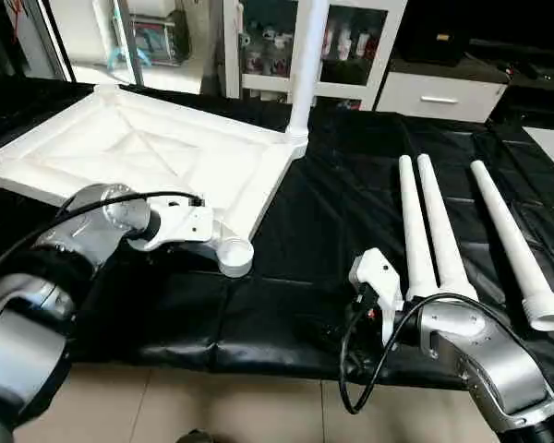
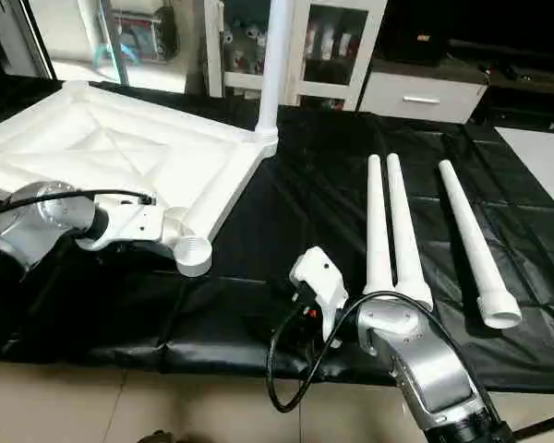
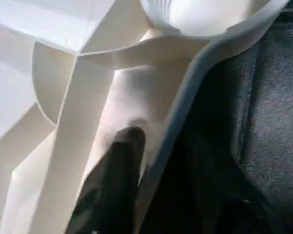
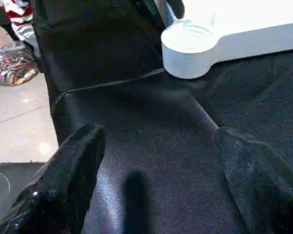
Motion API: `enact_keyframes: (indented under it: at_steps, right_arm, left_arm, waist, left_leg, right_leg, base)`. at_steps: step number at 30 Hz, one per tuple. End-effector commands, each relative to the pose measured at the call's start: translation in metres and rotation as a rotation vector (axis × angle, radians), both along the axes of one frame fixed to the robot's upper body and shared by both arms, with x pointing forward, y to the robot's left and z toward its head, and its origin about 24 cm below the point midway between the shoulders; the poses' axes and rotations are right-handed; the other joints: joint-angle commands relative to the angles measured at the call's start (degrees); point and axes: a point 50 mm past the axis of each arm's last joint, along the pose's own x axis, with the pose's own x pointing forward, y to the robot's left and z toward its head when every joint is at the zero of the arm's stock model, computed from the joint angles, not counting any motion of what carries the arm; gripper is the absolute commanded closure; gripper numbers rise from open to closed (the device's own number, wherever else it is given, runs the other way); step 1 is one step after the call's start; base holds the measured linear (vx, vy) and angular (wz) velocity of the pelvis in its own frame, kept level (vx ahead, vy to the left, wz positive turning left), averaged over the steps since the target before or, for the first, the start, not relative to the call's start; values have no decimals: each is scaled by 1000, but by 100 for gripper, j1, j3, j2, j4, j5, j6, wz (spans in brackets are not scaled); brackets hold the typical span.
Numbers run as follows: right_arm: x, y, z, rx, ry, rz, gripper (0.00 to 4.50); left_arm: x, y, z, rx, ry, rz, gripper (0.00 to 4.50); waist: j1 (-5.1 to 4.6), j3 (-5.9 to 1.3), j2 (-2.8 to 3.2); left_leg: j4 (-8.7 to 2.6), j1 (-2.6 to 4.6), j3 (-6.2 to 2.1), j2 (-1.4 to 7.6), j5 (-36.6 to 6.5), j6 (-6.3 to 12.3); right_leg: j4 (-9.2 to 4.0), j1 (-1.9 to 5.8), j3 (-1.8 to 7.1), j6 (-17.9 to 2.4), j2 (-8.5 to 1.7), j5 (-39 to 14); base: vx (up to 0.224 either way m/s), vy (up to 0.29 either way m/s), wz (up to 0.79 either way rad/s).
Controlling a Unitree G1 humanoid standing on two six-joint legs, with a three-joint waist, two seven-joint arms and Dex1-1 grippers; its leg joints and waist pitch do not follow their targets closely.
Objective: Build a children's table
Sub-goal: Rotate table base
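The tabletop (image 1: 157,152) lies upside down on the far left of the black-covered desk (image 1: 323,231), with one leg (image 1: 305,65) standing upright in its far right socket. Three loose legs (image 1: 443,231) lie to the right, so three remain to fit. The left gripper (image 3: 136,161) clasps the tabletop's rim by the near socket (image 1: 235,257); the right gripper (image 4: 161,161) hangs released and empty.
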Motion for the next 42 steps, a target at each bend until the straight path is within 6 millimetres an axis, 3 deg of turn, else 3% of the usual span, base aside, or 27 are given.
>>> enact_keyframes:
  at_steps: [1,12,21,23,29,33,42]
  right_arm:
    - [0,0,4,-7,-24,14,68]
    - [1,0,3,-14,-29,21,68]
    - [1,-1,4,-17,-34,21,68]
    - [2,-2,4,-22,-38,14,68]
    - [9,-8,3,-39,-60,-56,68]
    - [14,-12,3,-52,-72,-103,68]
    - [15,-11,2,-57,-78,-110,68]
  left_arm:
    - [0,1,-2,13,36,0,301]
    - [-8,-7,-13,2,185,-41,382]
    - [-14,-19,-23,-101,287,17,420]
    - [-13,-30,-24,-201,270,42,434]
    - [-19,-48,-30,-289,177,-35,446]
    - [-21,-54,-32,-299,137,-14,446]
    - [-17,-43,-36,-232,20,7,446]
  waist:
    - [37,-390,105]
    - [38,-384,92]
    - [44,-349,114]
    - [31,-356,107]
    - [29,-383,124]
    - [12,-369,111]
    - [18,-355,116]
  left_leg:
    - [-424,59,-47,122,-1337,-251]
    - [-426,66,-35,133,-1300,-203]
    - [-463,99,-43,142,-1725,-190]
    - [-461,93,-39,145,-1666,-164]
    - [-457,67,-48,148,-1572,-116]
    - [-465,73,-36,144,-1662,-120]
    - [-490,78,-59,139,-1866,-142]
  right_leg:
    - [-333,293,252,-1191,-330,-496]
    - [-322,297,254,-1303,-339,-380]
    - [-422,273,265,-1155,-365,-1300]
    - [-422,277,261,-1164,-358,-1266]
    - [-404,284,252,-1152,-357,-1102]
    - [-436,261,249,-1082,-344,-1337]
    - [-497,234,249,-806,-344,-1793]
  base:
    - [0,0,0]
    - [0,0,0]
    - [0,0,0]
    - [0,0,0]
    - [0,0,0]
    - [0,0,0]
    - [0,0,0]
